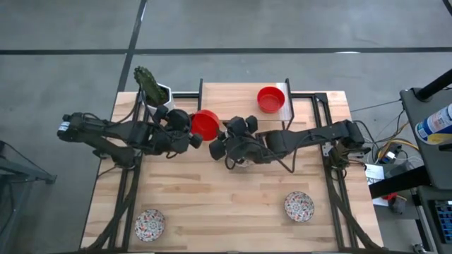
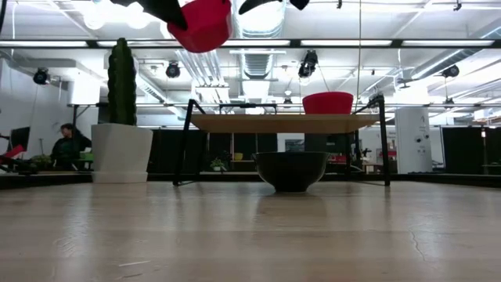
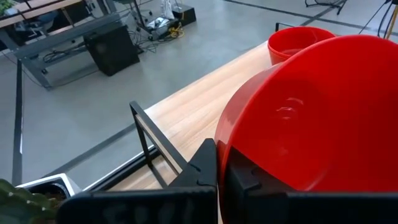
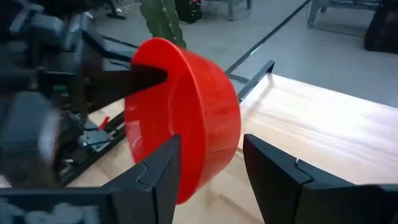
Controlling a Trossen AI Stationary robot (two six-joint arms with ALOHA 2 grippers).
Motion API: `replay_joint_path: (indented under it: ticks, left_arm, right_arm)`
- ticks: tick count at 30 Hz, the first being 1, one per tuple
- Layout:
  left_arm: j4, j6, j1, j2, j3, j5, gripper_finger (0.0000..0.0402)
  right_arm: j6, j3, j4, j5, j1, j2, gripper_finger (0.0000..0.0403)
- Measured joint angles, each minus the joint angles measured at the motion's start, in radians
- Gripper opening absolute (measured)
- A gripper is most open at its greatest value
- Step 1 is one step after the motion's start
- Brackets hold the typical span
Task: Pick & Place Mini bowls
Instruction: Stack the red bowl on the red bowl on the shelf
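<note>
Above the tabletop (image 1: 233, 197), the left tool (image 1: 192, 134) is clamping a red bowl (image 1: 205, 124) aloft. Facing it, the right tool (image 4: 208, 168) is hovering, fingers apart.

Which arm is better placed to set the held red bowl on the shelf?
Left. Its gripper is shut on the red bowl, lifted near the shelf. The right gripper is open and empty beside it.
</note>
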Motion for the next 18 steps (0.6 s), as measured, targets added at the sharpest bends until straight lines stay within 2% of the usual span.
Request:
replay_joint_path:
  ticks: [5, 12, 18]
  left_arm:
    - [0.011, 0.008, 0.000, 0.000, 0.000, 0.008, 0.0000]
    - [0.039, 0.063, -0.001, -0.001, 0.001, 0.009, 0.0000]
    - [0.063, 0.050, 0.002, -0.018, 0.001, 0.025, 0.0013]
  right_arm:
    - [-0.003, 0.000, 0.002, -0.035, -0.031, -0.007, 0.0130]
    - [-0.001, -0.001, -0.013, -0.142, -0.076, -0.011, 0.0025]
    - [0.013, -0.001, -0.046, -0.174, -0.089, -0.018, 0.0012]
